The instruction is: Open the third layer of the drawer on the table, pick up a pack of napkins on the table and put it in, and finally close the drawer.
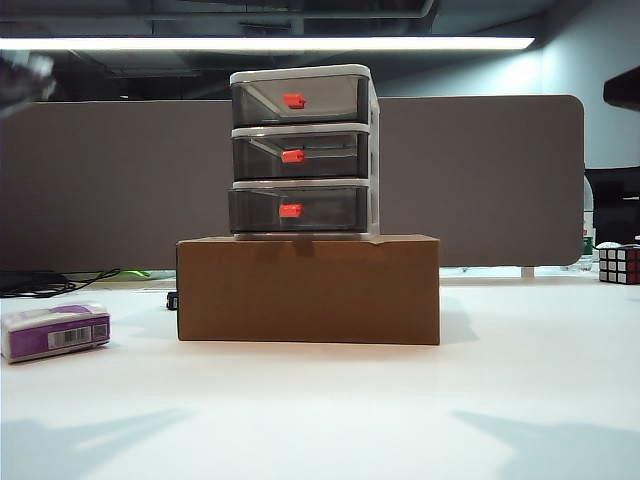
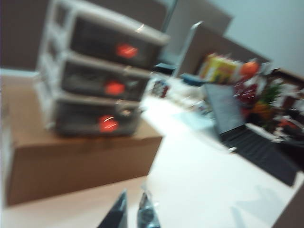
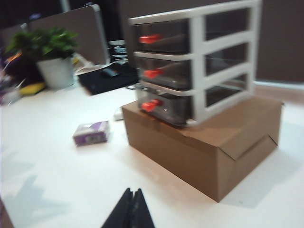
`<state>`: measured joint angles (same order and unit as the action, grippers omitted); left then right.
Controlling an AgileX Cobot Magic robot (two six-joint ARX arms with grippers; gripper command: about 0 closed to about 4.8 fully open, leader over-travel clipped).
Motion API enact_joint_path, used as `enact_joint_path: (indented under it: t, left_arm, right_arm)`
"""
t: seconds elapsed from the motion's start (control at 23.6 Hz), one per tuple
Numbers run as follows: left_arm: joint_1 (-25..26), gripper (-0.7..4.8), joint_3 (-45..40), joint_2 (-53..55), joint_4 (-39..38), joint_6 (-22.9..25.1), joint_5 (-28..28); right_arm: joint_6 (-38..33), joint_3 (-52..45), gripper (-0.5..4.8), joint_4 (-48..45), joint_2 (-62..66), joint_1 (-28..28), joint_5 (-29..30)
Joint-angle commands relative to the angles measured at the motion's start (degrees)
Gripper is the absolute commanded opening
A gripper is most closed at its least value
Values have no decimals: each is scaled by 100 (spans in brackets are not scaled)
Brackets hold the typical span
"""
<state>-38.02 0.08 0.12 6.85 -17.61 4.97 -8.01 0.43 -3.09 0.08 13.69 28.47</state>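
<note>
The drawer (image 1: pixel 303 152) stands on a brown cardboard box (image 1: pixel 308 290) near the middle of the table (image 1: pixel 320 410), the upper two trays pushed in and the lowest slightly open. The third layer (image 1: pixel 298 209), lowest of the three, sits just above the box lid with its red handle (image 1: pixel 290 210) at front centre. The pack of napkins (image 1: pixel 55 331) lies flat on the table well to the left of the box, barcode label facing the exterior camera.

The left gripper shows, blurred, at the exterior view's upper left edge; the wrist cameras give both. In the left wrist view the left gripper (image 2: pixel 131 213) hangs over bare table in front of the box, its tips nearly together with a thin gap and nothing between them, though the picture is blurred. The right wrist view shows the right gripper (image 3: pixel 131 209) with tips pressed together, empty, above the table short of the box; this view also takes in pack and drawer together. A Rubik's cube (image 1: pixel 620 264) appears at the exterior view's right edge and, blurred, in the left wrist view.
</note>
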Motion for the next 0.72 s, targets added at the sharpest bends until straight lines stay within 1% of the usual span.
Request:
enact_joint_path:
  t: [0.04,0.08,0.13,0.21,0.3,0.34,0.38,0.42,0.47,0.51,0.55,0.59,0.72]
  left_arm:
    - [-385,22,35,2,426,111,-706]
    - [-444,21,35,2,378,109,-776]
    - [-481,21,35,31,9,105,-872]
    - [-481,22,35,275,-511,105,-933]
    - [-481,22,35,568,-313,96,-1106]
    - [-481,22,35,968,133,55,-1508]
    - [-479,28,35,1456,664,50,-1641]
    - [-479,40,35,2127,1333,55,-1655]
    - [-481,68,35,2474,1670,50,-1637]
    - [-483,162,48,3329,2448,0,-1606]
    - [-490,231,122,4148,3093,4,-1521]
    - [-492,252,216,4669,3451,4,-1515]
    - [-527,252,503,5827,4190,4,-1340]
  right_arm:
    - [-616,-37,-6,-72,-11,13,-177]
    - [-713,-37,-6,-85,-11,13,-144]
    - [-874,-37,-6,-116,-11,22,-92]
    - [-892,-20,-6,-197,-9,94,-31]
    - [-892,-11,-6,-195,4,160,-37]
    - [-896,-9,-6,-186,24,238,-90]
    - [-903,11,-6,-184,50,334,-197]
    - [-903,98,-6,-177,131,442,-365]
    - [-903,157,-6,-168,184,492,-455]
    - [-887,330,-6,-151,365,627,-660]
    - [-833,507,-6,-144,599,728,-813]
    - [-800,623,-6,-144,787,774,-887]
    - [-800,914,-6,-149,1360,833,-927]
